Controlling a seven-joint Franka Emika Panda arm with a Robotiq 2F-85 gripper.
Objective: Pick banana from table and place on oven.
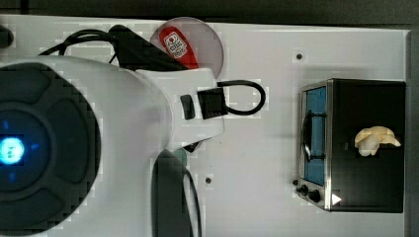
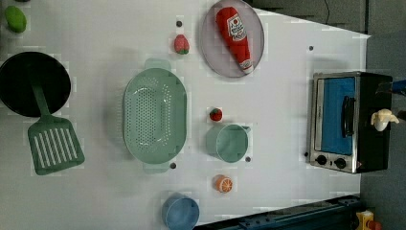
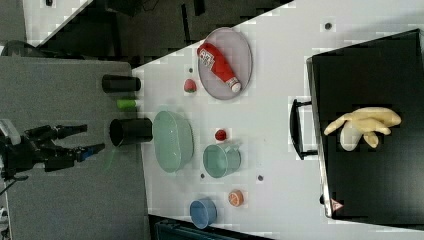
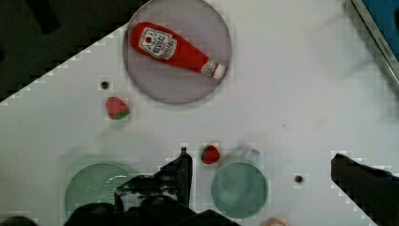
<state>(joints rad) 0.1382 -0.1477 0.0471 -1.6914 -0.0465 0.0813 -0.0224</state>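
Banana [image 3: 362,127] lies on the oven [image 3: 370,75] top — well apart from the gripper [image 4: 259,169], whose jaws stand wide, empty, above the bench [image 4: 291,108]. Right view shows the oven handle [image 3: 296,129]; ketchup label unreadable.

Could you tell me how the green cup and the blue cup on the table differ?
The green cup has a handle; the blue cup shows none. In the left view the green cup stands mid-table beside a strawberry, while the blue cup sits at the table edge. Both are small, open-topped, and look empty.
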